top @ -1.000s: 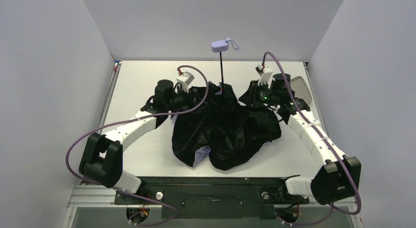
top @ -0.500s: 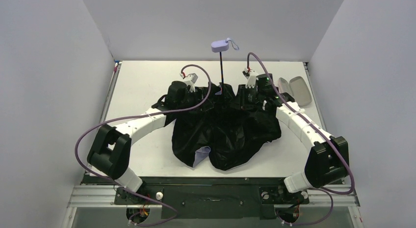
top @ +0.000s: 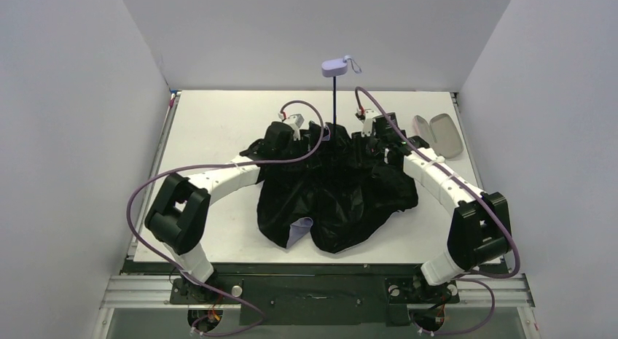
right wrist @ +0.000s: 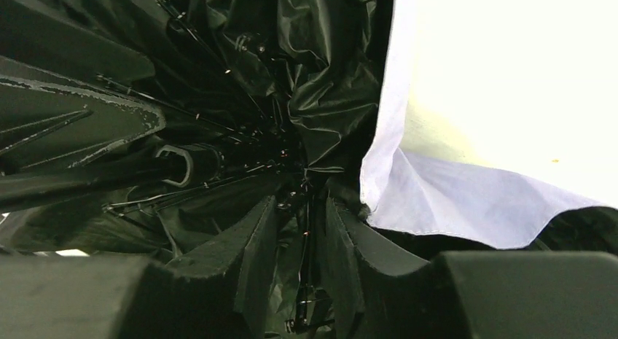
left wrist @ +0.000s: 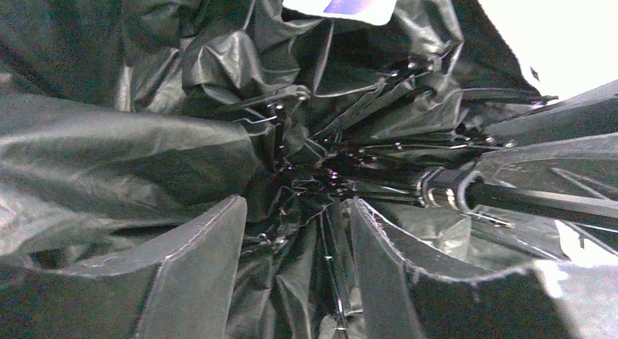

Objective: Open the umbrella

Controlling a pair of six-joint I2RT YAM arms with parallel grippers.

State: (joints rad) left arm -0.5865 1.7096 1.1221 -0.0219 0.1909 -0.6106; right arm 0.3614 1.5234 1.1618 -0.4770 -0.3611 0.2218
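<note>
The umbrella (top: 335, 200) lies upside down on the table, black underside up, and a bit of lavender canopy (top: 300, 231) shows at the front. Its thin shaft (top: 334, 98) stands up, with the lavender handle (top: 335, 66) and strap on top. My left gripper (top: 302, 141) is pressed into the canopy just left of the shaft. In the left wrist view, my left gripper (left wrist: 297, 208) is open over folds and ribs near the runner (left wrist: 441, 193). My right gripper (top: 368, 141) is just right of the shaft. In the right wrist view, my right gripper (right wrist: 300, 208) is narrowly closed on a rib and fabric.
An oval pale hinged case (top: 437, 131) lies open at the back right of the table (top: 211, 120). White walls close in the left, right and back. The outer lavender canopy (right wrist: 452, 200) folds over bright table in the right wrist view.
Both grippers have moved inward towards the shaft. The handle has shifted slightly right and the shaft stands straighter.
</note>
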